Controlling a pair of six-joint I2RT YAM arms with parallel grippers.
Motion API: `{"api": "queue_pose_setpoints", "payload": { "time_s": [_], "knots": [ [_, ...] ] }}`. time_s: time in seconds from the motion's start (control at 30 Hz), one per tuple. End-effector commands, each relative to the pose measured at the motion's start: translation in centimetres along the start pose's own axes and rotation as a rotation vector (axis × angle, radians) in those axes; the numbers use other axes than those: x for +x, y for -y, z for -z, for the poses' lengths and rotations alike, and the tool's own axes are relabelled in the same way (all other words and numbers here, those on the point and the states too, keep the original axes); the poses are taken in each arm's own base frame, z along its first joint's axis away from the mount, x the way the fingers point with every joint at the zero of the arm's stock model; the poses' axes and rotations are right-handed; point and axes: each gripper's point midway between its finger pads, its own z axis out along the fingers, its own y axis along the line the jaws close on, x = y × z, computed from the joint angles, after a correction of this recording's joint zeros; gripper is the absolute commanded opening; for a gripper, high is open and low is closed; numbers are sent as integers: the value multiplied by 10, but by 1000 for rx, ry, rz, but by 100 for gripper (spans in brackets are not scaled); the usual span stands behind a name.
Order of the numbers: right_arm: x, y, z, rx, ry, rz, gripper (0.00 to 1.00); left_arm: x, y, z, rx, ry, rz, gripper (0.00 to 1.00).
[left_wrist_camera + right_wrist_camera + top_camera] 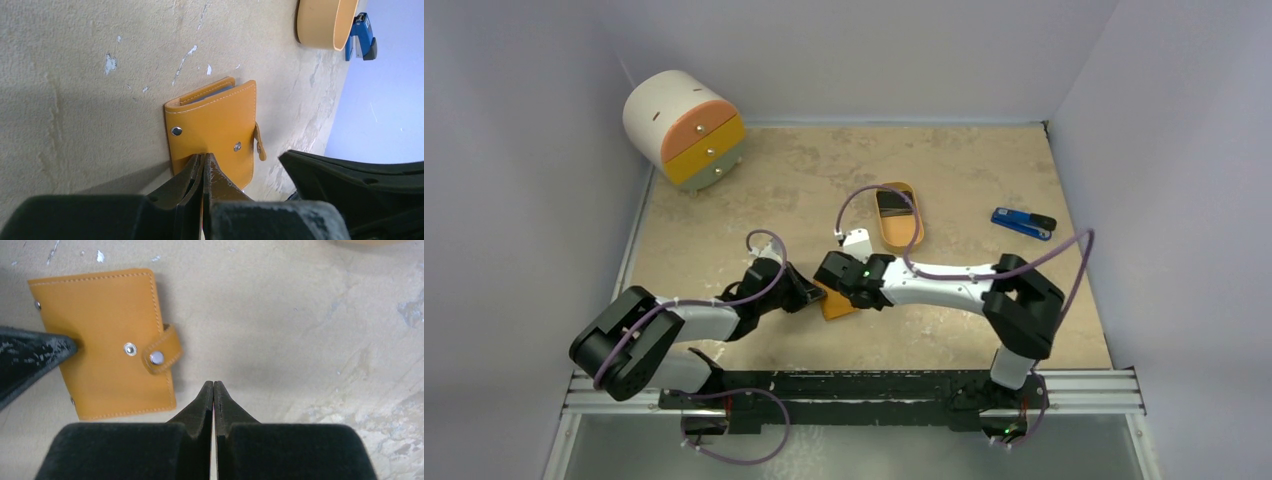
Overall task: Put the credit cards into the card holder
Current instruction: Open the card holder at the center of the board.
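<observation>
The orange-tan card holder (836,305) lies folded flat on the table between the two arms. It also shows in the left wrist view (215,125) and the right wrist view (110,340), with its snap tab (161,356) loose at the edge. My left gripper (203,155) is shut, its tips resting on the holder's cover; one finger shows in the right wrist view (35,352). My right gripper (214,382) is shut and empty, just beside the holder over bare table. Several dark credit cards lie in the orange oval tray (912,232).
A round white drawer box (682,128) stands at the back left. A blue-and-black gadget (1023,222) lies at the right, past the tray. Grey walls close in the table on three sides.
</observation>
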Motion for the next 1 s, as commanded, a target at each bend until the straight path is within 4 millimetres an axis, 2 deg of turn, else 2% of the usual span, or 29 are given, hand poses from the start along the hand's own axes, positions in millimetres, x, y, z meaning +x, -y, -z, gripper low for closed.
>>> {"api": "queue_pose_setpoints", "payload": {
  "time_s": [0.0,0.13,0.23,0.27,0.3,0.37,0.4,0.47,0.67,0.8,0.97],
  "knots": [
    [-18,5,27,-114,70,-110,0,10,-35,6,-144,-36,-23,0],
    [-22,1,42,-211,100,-139,0,-1,-8,14,-95,-16,-50,25],
    [-24,-1,47,-248,110,-131,0,-11,4,20,-100,2,-80,33],
    [-25,-4,48,-273,121,-126,0,-14,6,22,-107,10,-93,33],
    [-26,-10,51,-310,126,-117,9,-16,8,24,-112,14,-104,34],
    [-36,-18,54,-352,168,-103,35,-18,10,26,-121,17,-115,34],
    [-41,-24,55,-376,177,-93,45,-18,10,26,-123,17,-115,34],
    [-42,-34,54,-391,158,-66,54,-19,8,25,-134,18,-113,31],
    [-45,-55,38,-378,126,-16,66,-14,-3,18,-160,5,-98,23],
    [-37,-66,25,-366,71,17,66,-12,-10,17,-180,2,-98,21],
    [-37,-64,10,-281,47,30,64,-9,-17,17,-191,-3,-92,19]
  ]
}}
